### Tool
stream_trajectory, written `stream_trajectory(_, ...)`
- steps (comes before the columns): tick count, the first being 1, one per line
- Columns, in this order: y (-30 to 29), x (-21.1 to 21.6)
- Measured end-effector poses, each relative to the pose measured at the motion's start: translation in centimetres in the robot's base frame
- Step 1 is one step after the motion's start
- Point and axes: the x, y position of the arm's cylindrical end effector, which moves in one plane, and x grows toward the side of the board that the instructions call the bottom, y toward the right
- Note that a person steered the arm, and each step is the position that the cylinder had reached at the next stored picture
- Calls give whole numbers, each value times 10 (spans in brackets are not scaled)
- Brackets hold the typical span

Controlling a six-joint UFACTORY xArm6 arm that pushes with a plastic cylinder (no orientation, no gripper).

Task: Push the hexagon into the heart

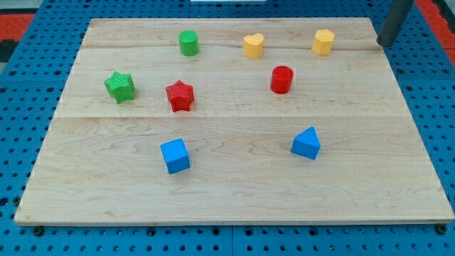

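The yellow hexagon [323, 41] stands near the view's top right of the wooden board [234, 192]. The yellow heart [253, 45] stands to its left, about a hundred pixels away, with bare board between them. My tip [384, 45] is at the board's top right edge, to the right of the hexagon and apart from it. The dark rod rises from it out of the view's top.
A green cylinder [188, 43] is left of the heart. A red cylinder [281, 79] is below and between heart and hexagon. A green star [120, 86] and a red star [180, 95] are at the left. A blue cube [175, 156] and a blue triangular block [306, 143] are lower down.
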Motion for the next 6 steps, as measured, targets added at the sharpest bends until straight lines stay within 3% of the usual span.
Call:
stream_trajectory(2,-125,-3)
stream_trajectory(3,-78,11)
stream_trajectory(4,-100,51)
stream_trajectory(5,-155,19)
stream_trajectory(6,-175,14)
